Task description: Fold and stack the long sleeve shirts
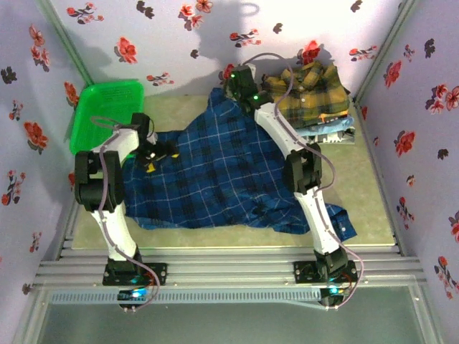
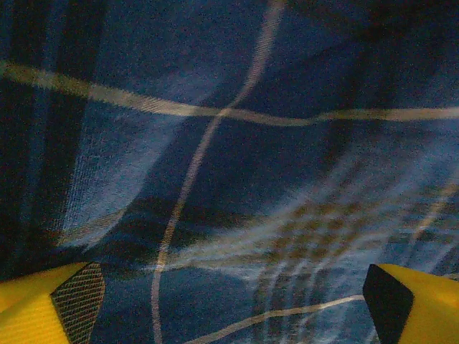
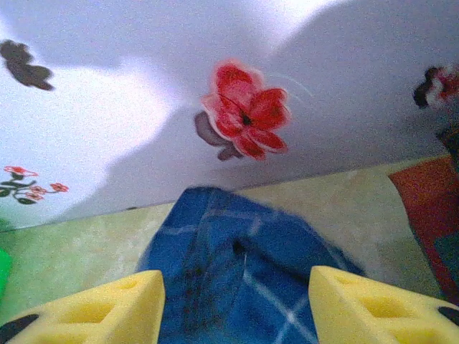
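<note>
The left gripper [image 2: 233, 297] hangs close over the dark blue plaid shirt [image 1: 208, 179], its yellow fingers spread wide with nothing between them. That shirt lies rumpled and unfolded across the middle of the table [image 1: 362, 193] — its folding looks wholly left to do. The right gripper [image 3: 235, 290], jaws apart and pinching nothing, sits at the shirt's far edge. In the far right corner the mustard-yellow plaid shirt [image 1: 312, 89] tops the light blue ones [image 1: 336, 129] — a stack that appears finished. No label or writing is legible.
</note>
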Available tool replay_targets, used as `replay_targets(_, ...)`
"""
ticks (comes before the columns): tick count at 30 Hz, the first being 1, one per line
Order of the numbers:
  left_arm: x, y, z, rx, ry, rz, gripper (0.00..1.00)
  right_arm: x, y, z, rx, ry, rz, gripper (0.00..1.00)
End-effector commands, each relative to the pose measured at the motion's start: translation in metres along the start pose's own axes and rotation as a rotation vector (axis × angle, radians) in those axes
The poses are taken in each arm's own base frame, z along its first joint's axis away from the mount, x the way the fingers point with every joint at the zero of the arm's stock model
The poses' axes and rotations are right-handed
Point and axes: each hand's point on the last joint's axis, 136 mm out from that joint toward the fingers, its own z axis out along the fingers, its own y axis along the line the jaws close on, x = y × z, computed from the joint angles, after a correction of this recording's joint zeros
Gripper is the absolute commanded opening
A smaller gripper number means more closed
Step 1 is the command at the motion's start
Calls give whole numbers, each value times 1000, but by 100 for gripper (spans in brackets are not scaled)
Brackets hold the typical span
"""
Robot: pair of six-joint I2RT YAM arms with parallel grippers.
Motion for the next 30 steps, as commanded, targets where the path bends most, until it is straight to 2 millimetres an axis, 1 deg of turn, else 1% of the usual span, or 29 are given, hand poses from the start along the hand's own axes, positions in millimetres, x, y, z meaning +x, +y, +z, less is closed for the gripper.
replay_targets(1,-2,-17,-44,48,-40,19,100,6,5,-55,-1,103,-85,65)
replay_targets(2,6,-17,-56,54,-43,14,100,13,4,-75,5,134,-102,67)
replay_targets(3,16,-16,-66,55,-45,8,100,24,2,-94,-1,175,-103,68)
replay_targets(4,25,-14,-75,57,-46,4,100,39,-2,-108,0,219,-97,68)
replay_targets(5,37,-11,-83,54,-45,-2,100,53,-9,-131,12,261,-84,68)
replay_targets(6,50,-6,-88,45,-35,-8,100,70,-17,-151,31,310,-61,68)
replay_targets(8,77,5,-94,21,-3,-19,100,120,-38,-180,70,431,-11,66)
replay_targets(9,89,10,-95,9,13,-21,100,147,-45,-195,78,488,10,65)
replay_targets(10,104,17,-94,-17,48,-22,100,169,-50,-206,91,531,26,63)
replay_targets(12,126,28,-87,-59,90,-4,100,213,-61,-226,115,598,69,60)
replay_targets(13,133,32,-81,-72,108,-4,100,229,-63,-231,119,616,84,59)
replay_targets(14,138,36,-74,-89,125,-2,100,246,-70,-237,148,636,90,58)
replay_targets(15,141,43,-66,-118,137,2,100,257,-80,-242,193,647,100,57)
replay_targets(17,142,55,-52,-168,156,6,99,273,-99,-245,261,637,133,54)
replay_targets(18,138,57,-45,-181,151,11,99,277,-111,-245,304,614,144,54)
replay_targets(21,127,61,-27,-201,160,17,99,280,-152,-246,466,547,167,53)
replay_targets(24,115,57,-14,-205,177,24,98,280,-178,-245,548,486,202,52)
replay_targets(26,104,50,-5,-182,171,25,98,282,-199,-246,613,450,251,52)
replay_targets(30,83,22,16,-126,168,75,98,283,-224,-242,665,400,350,51)
